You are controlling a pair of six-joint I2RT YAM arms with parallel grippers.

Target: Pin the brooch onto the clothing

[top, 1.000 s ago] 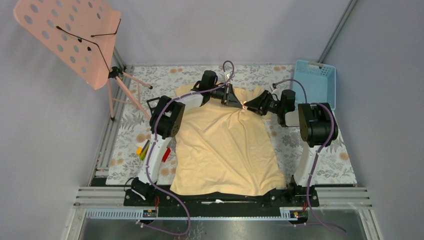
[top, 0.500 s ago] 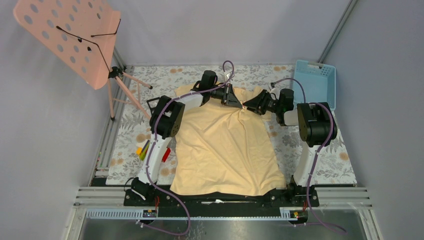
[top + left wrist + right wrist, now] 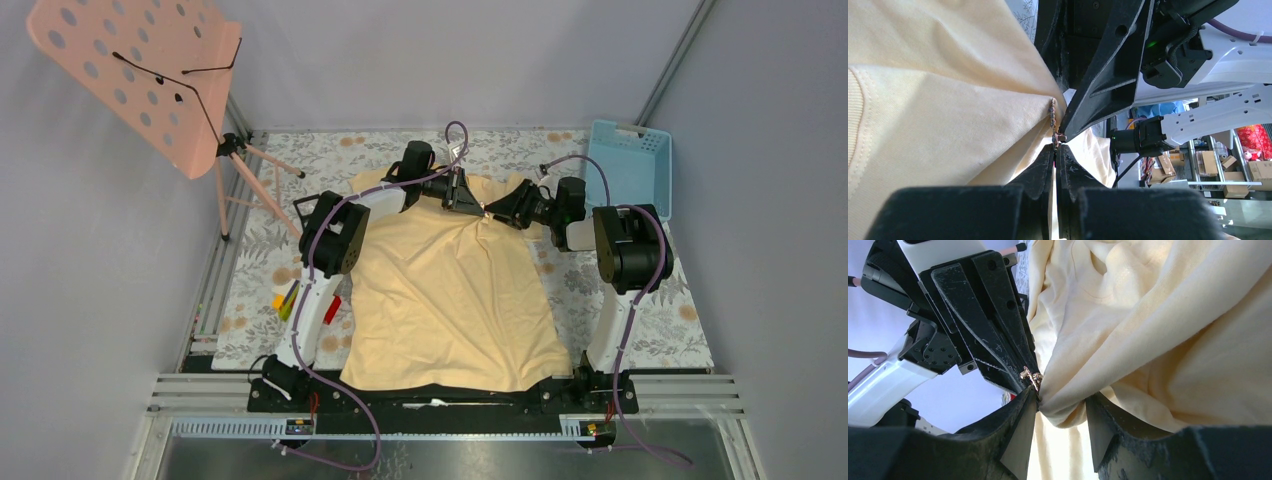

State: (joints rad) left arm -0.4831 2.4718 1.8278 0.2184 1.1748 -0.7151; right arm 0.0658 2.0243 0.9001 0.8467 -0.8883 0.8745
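Clothing point(image 3: 450, 300) spread mid-table, left gripper point(image 3: 481, 207) and right gripper point(image 3: 492, 212) meeting at its 12 o'clock edge, brooch point(image 3: 1032, 376) between them, basket point(image 3: 630, 165) at 2 o'clock, music stand point(image 3: 140, 80) at 10

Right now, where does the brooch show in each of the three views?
Top external: the brooch is a barely visible speck between the two claw tips, at the far end of the T-shirt.
Left wrist: brooch at picture centre, at the left claw tips.
Right wrist: brooch left of centre, just above the right claw.
Shared landmark: the pinched T-shirt fold where both claws meet.
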